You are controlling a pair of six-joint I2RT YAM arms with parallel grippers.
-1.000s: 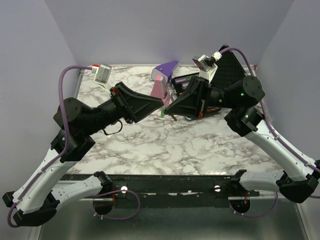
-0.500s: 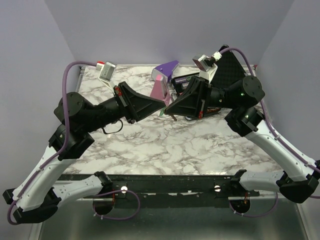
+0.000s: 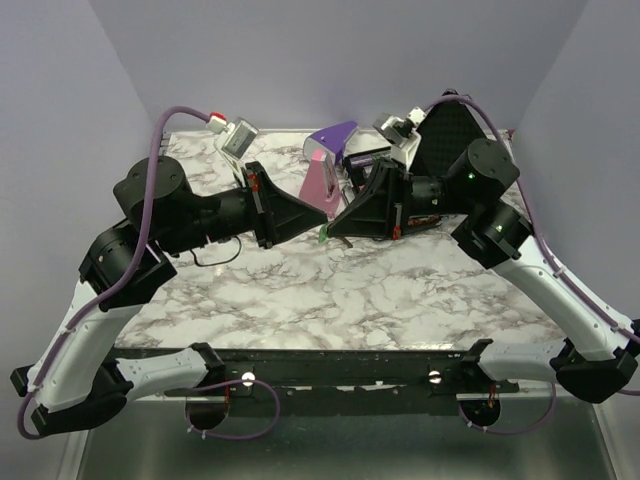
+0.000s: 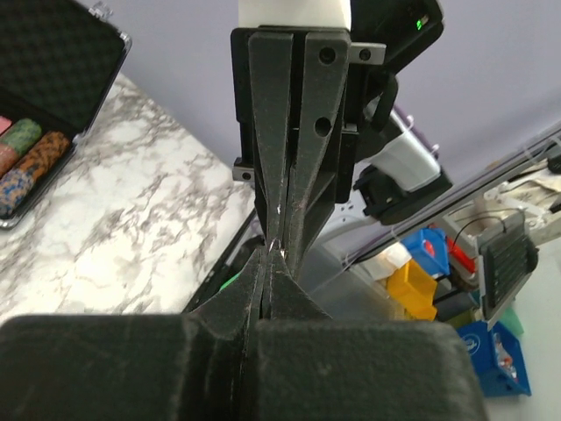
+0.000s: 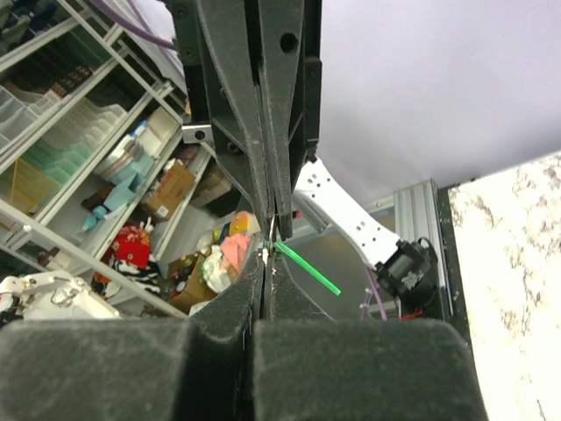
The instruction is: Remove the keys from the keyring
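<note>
White arm links [image 3: 75, 340], black joints [image 3: 150, 185], purple cables [image 3: 157, 135], black wedge-shaped gripper fingers [image 3: 290, 212], red fittings [image 3: 252, 180], green light [image 3: 470, 178]

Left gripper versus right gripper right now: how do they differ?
The left gripper reaches in from the left, the right gripper from the right. The left gripper's tip lies in front of the purple-and-pink wedge; the right gripper's tip meets it there, beside the bright green-headed key. Shared: both are black, jaws shut, tips meeting.

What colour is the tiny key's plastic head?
The key head is bright green, seen best in the right wrist view.
</note>
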